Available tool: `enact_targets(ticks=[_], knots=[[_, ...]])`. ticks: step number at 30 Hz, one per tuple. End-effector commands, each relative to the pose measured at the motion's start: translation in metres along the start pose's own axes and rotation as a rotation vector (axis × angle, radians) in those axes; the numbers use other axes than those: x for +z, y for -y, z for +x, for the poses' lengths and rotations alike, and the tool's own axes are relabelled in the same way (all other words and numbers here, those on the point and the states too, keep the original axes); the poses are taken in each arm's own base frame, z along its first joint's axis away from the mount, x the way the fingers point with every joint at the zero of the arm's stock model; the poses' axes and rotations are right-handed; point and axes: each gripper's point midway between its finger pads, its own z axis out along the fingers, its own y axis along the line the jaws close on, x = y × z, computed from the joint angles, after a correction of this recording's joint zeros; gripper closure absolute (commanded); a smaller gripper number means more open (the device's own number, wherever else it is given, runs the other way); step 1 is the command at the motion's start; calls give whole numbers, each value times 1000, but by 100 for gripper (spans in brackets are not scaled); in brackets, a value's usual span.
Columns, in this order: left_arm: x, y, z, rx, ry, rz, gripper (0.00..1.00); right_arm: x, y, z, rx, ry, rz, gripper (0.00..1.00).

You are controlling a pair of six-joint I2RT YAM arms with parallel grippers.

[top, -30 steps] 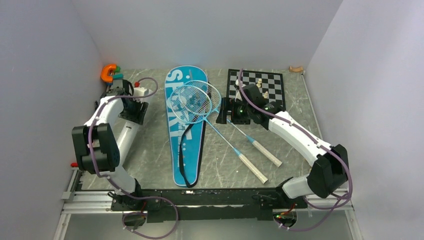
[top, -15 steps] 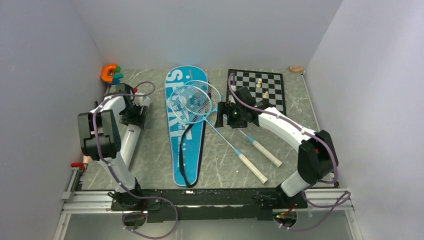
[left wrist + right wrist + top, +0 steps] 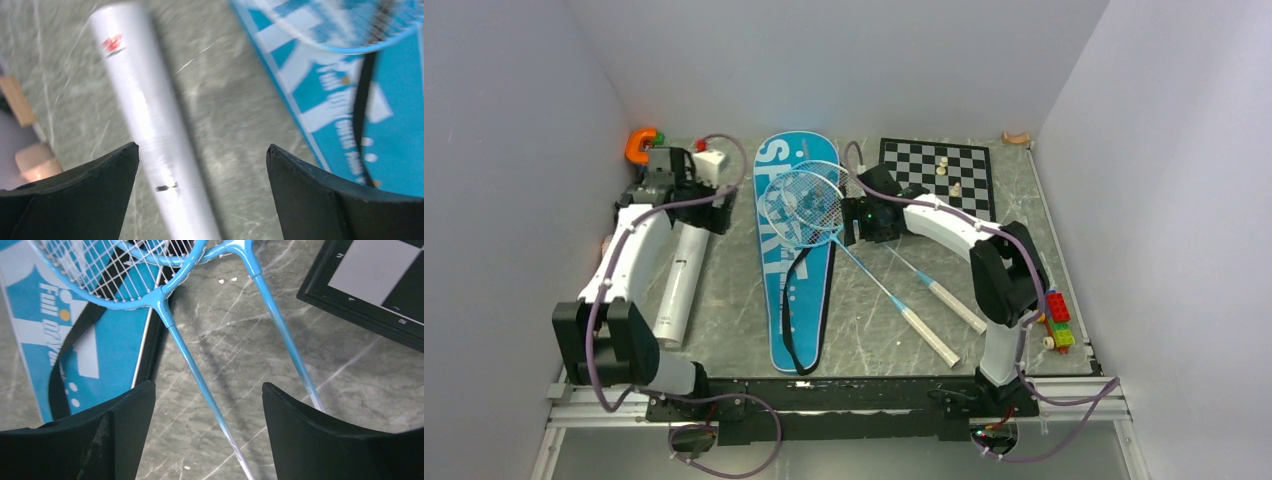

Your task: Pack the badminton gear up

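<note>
Opens left gripper (image 3: 202, 147) wide over white tube (image 3: 145, 115) — lowers right gripper (image 3: 207, 385) above racket shafts (image 3: 189, 365).

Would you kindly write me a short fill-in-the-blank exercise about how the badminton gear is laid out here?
Both rackets rest their heads on the blue ____.
The white tube lies to the ____ of that item.
The chessboard holds ____ pale pieces.
The right gripper hovers above the rackets with jaws ____.
Missing: bag, left, two, open.
</note>
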Motion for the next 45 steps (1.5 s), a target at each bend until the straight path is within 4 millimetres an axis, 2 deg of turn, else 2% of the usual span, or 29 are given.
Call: enact_targets(ticks=[1,3,5,9,13,15,21,24,27,32,38,41,45], knots=[[-2,76,4,137,6,177,1,10,-10,-7,-119,36,53,20],[9,100,8,179,-3,216,1,19,-10,-4,-157,37,90,23],[24,114,13,196,-27,241,1,29,-9,0,-170,27,112,29],[54,123,13,179,-62,265,1,45,-6,5,-175,22,119,35],[72,134,9,155,-59,313,1,58,-5,12,-192,14,131,44],[78,141,10,170,-49,326,0,61,0,14,-190,14,163,56],[90,164,14,212,-18,379,1,50,13,-13,-172,118,241,80],[97,162,17,233,-25,363,1,45,21,-25,-157,152,278,91],[107,155,20,248,-41,323,1,43,33,-31,-132,165,311,97],[122,148,16,238,-77,282,1,41,45,-36,-132,170,349,98],[128,149,10,211,-101,281,1,24,50,-42,-171,187,381,78],[132,148,7,207,-112,272,7,21,55,-44,-195,182,401,64],[135,147,5,205,-116,266,13,21,64,-44,-223,163,451,58]])
